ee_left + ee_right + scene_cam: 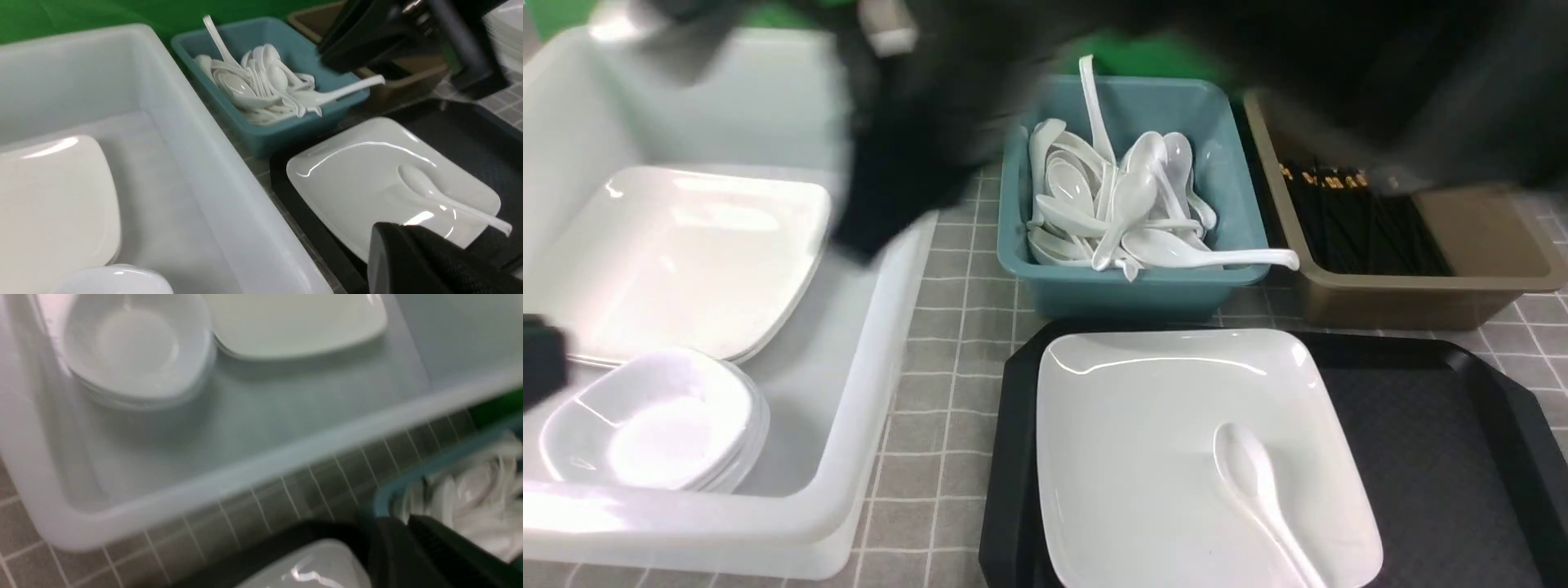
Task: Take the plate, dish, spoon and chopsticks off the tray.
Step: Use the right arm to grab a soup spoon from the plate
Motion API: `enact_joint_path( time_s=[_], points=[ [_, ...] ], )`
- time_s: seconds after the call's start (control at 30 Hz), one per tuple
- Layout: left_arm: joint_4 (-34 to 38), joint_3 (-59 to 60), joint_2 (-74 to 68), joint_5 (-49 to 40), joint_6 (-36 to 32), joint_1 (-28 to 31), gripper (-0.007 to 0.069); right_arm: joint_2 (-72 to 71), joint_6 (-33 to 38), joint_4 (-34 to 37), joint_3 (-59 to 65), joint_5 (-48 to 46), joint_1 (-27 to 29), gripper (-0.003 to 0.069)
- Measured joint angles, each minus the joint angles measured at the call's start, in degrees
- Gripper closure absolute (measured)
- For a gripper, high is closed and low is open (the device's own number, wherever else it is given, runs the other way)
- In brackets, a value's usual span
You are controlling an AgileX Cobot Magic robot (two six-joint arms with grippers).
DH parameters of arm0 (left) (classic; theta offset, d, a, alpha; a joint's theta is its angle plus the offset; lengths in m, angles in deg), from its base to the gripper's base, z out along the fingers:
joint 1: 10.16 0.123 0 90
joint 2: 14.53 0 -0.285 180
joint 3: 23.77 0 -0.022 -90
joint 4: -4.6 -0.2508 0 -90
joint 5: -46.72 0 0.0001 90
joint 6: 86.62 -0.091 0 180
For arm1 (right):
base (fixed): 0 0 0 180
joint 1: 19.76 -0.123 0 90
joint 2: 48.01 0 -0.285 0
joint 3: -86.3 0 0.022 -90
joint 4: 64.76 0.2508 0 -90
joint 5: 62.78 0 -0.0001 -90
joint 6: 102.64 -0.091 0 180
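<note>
Shut, with nothing seen between their jaws, the left gripper (pixel 398 234) and right gripper (pixel 402 526) are pictured high above the table. The plate (pixel 1143 449) is laid on the tray's left half, with the spoon (pixel 1258 490) rested on it. Chopsticks (pixel 1364 224) are held in the brown tub (pixel 1405 306) behind the tray, and small dishes (pixel 654 425) are stacked in the white tub (pixel 870 392) to its left.

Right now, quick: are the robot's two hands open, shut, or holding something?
Left fingers: shut, with nothing visibly held.
Right fingers: shut, with nothing visibly held.
</note>
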State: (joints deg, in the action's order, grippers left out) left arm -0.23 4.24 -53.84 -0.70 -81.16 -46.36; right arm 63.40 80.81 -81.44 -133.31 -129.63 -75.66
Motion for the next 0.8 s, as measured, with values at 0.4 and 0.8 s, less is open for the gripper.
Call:
enact_joint_path(
  time_s=[0.4, 0.8],
  points=[
    [15.10, 0.00, -14.10, 11.75, -18.56, 0.00, 0.0604, -24.96, -23.44, 9.13, 57.83, 7.59, 16.13, 0.0285],
    [23.75, 0.00, -19.55, 14.50, -26.96, 0.00, 0.0604, -14.17, -23.39, 14.12, 69.73, 34.59, 21.54, 0.0246]
  ],
)
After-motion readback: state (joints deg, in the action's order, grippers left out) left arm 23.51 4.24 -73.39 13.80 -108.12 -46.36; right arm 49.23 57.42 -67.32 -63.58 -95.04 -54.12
